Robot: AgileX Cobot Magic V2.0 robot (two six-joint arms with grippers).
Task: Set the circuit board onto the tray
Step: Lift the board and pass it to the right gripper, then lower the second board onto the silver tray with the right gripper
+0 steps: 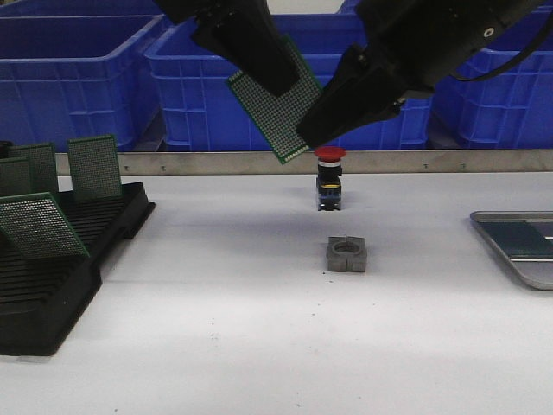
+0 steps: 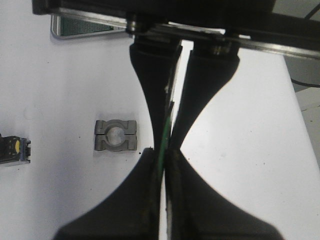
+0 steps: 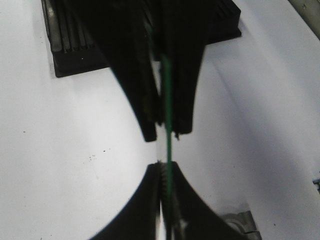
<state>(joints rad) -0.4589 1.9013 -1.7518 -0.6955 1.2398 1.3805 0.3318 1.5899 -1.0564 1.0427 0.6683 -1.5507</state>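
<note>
A green perforated circuit board (image 1: 275,105) hangs tilted in the air above the middle of the table. My left gripper (image 1: 270,76) is shut on its upper part, and my right gripper (image 1: 313,131) is shut on its lower right edge. In the left wrist view the board's edge (image 2: 163,145) runs between my left gripper's jaws (image 2: 161,154). In the right wrist view the edge (image 3: 167,100) runs between my right gripper's jaws (image 3: 167,167). The grey metal tray (image 1: 505,262) lies at the table's right edge, partly cut off. It also shows in the left wrist view (image 2: 75,34).
A black slotted rack (image 1: 60,285) with several green boards stands at the left. A red push-button switch (image 1: 329,177) and a grey clamp block (image 1: 347,254) sit mid-table under the board. Blue crates (image 1: 86,69) line the back.
</note>
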